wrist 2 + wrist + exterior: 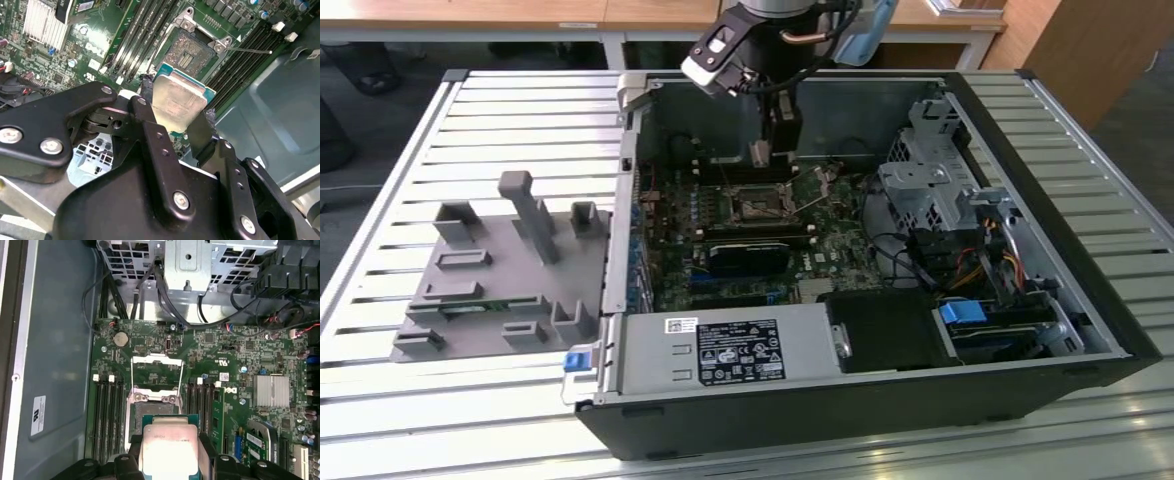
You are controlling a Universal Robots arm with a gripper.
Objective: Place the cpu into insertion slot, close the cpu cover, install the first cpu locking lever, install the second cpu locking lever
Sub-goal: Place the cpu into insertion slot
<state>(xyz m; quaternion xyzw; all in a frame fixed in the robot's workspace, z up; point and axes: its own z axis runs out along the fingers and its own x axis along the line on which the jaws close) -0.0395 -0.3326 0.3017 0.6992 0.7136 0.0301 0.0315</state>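
Though several labels show, none has print clear enough to make out. The slatted metal desk carries an open black computer case, and the pincer hangs inside it, over the far part of the board. Well off to one side of the pincer, outside the case, sits a grey moulded fixture with upright posts. On the near side of the case from the pincer lies the silver power supply, with a large black-and-white label on top and a small white sticker beside it. A white sticker also sits on the case's grey inner wall.

The green motherboard spreads beneath the pincer. It bears a small white tag and a finned silver heatsink.

In both wrist views the pincer is closed partway, its two black fingers clamping opposite edges of the cpu. The chip's silvery-beige top carries faint engraving, too faint to tell.

Just beyond the fingertips lies the insertion slot, dark and uncovered. The cpu cover stands raised on the slot's far side from the pincer. The chip is not seated. Its leading edge does not touch the slot's rim.
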